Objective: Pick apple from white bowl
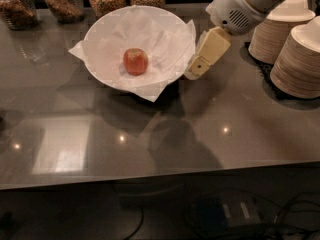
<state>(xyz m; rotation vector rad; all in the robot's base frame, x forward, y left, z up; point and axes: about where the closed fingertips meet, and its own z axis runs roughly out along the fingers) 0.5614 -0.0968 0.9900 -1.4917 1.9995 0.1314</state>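
Looking across the scene, you have a wide grey counter (260,134) filling most of the view, glossy enough to throw back ceiling lights near its front edge. The robot's white arm (240,6) comes in from the back right corner and slants down toward the middle of the counter.

The white bowl (102,44) sits toward the back edge, left of centre, on a dark base. Crinkled white paper (165,36) lines it and sticks out past the rim on the left, right and front sides. Two stacks of beige paper bowls (300,59) stand by the right edge on a dark mat, well apart from the white bowl. Four glass jars (62,1) of brown and mixed dry food line the back edge from the left corner inward.

The gripper (192,70), cream-coloured, hangs tilted down and to the left, just beside the right rim of the white bowl and outside it, its tip close to the overhanging paper. The gripper is spread, but you cannot tell whether it touches the paper.

The apple (135,61), red-orange, lies on the paper near the bowl's middle, apart from the gripper.
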